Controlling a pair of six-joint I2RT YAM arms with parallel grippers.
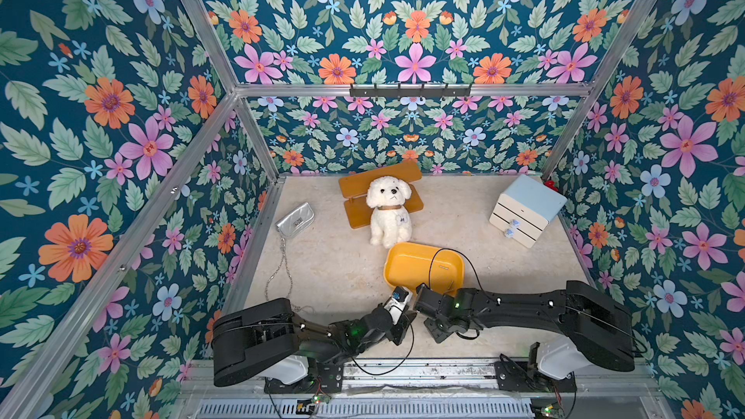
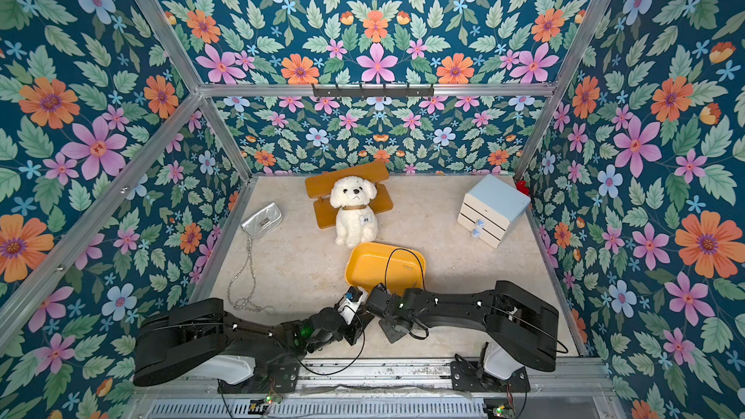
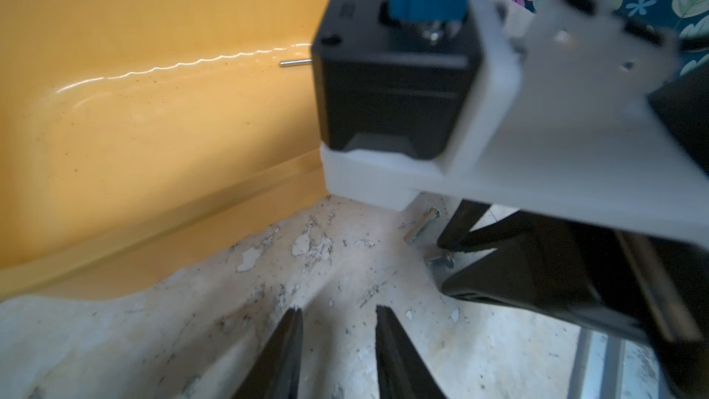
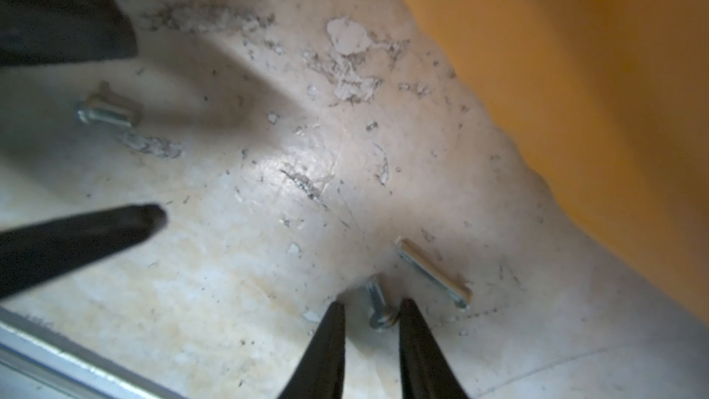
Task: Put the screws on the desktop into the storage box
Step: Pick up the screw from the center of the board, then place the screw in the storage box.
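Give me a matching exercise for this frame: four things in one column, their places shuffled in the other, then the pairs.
1 storage box
2 plush dog
3 silver purse
4 short screw

A between the jaws of the right gripper
B in front of the wooden bench
C centre of the desktop, yellow
D near the desktop's left edge

Pairs: 1-C, 2-B, 3-D, 4-A

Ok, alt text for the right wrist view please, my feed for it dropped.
The right gripper straddles a short screw lying on the desktop, jaws apart and not yet closed on it. A longer screw lies just beyond, near the orange storage box; a third screw lies farther off in shadow.
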